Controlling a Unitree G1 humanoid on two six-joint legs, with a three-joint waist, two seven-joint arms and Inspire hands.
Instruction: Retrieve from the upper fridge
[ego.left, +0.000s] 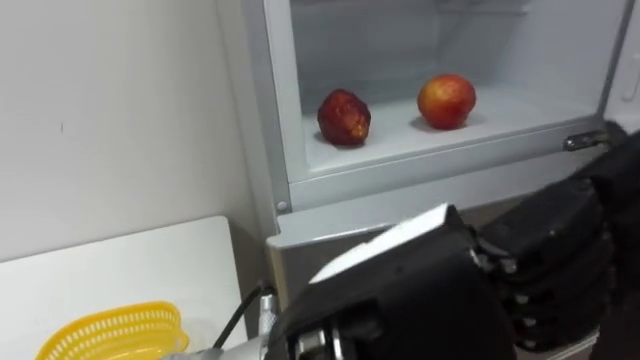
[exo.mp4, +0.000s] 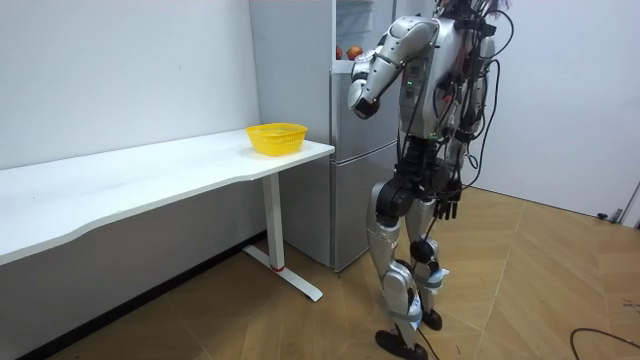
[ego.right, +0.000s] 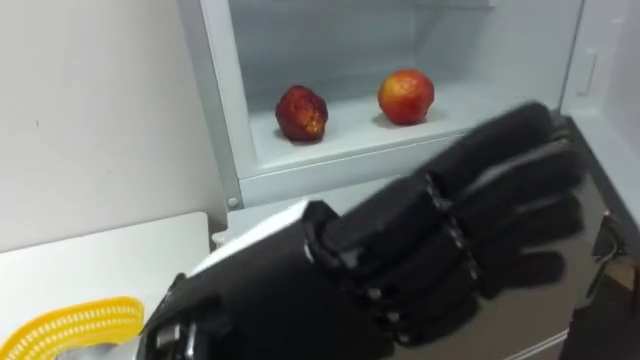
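Upper fridge (ego.left: 278, 110) open: dark red fruit (ego.left: 344, 117) and orange-red fruit (ego.left: 446, 101) sit apart on its white shelf (ego.left: 520, 112); left robot hand (ego.left: 430, 295), fingers relaxed, below in foreground; yellow basket (ego.left: 112, 334) on worktop (ego.left: 130, 268), lower left.
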